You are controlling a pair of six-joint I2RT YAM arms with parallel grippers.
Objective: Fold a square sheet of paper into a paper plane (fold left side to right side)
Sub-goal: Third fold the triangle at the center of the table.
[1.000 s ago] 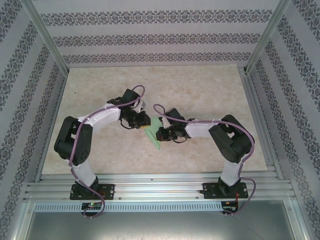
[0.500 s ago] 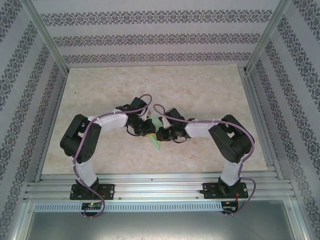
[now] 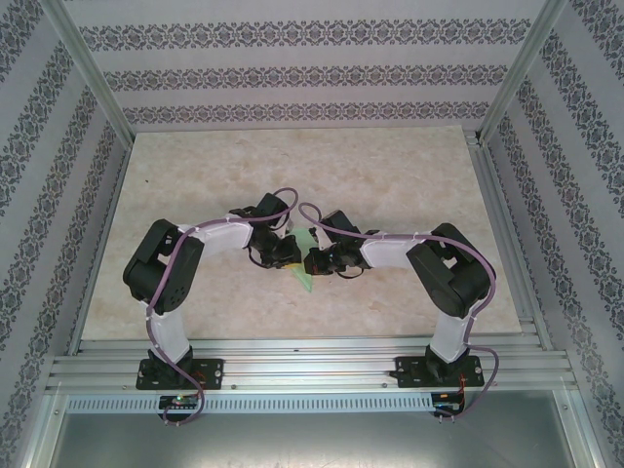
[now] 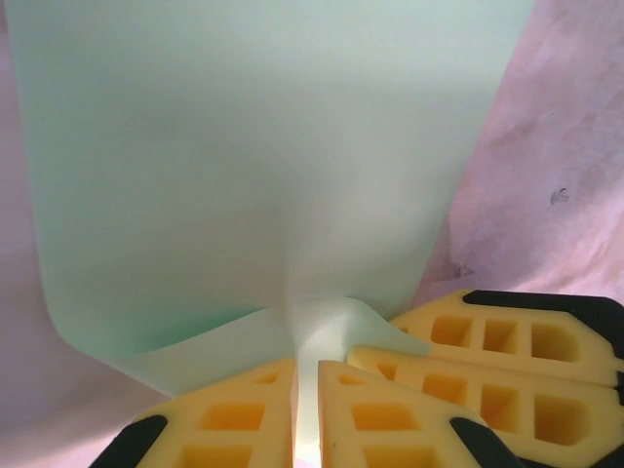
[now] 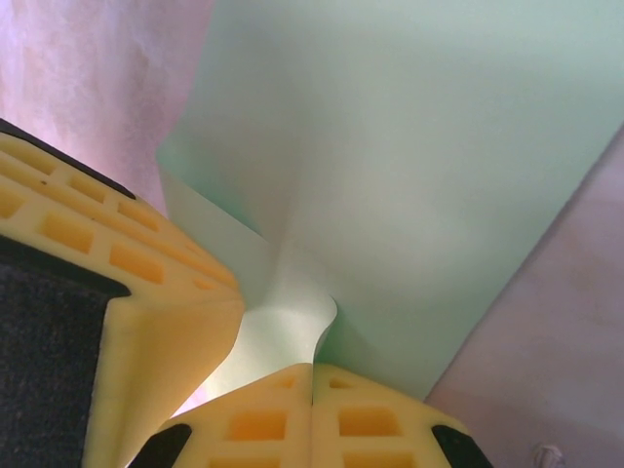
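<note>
The square sheet of paper is light green and lies at the table's middle with one edge bent up at both grippers. My left gripper is slightly open at the curled edge of the sheet, with a thin gap between its yellow pads. My right gripper is shut on the same curled edge, pads pressed together. The two grippers almost touch: the right gripper's fingers lie just right of mine, and the left gripper's fingers crowd in from the left. A pointed paper plane is out of view.
The beige mottled table stretches behind and to both sides of the arms. Patterned walls and aluminium rails enclose it. Purple cables loop over both wrists.
My left arm has swung right and brought its gripper against the right gripper. The left gripper now covers more of the green sheet, so less of it shows from above. The right arm has stayed put.
</note>
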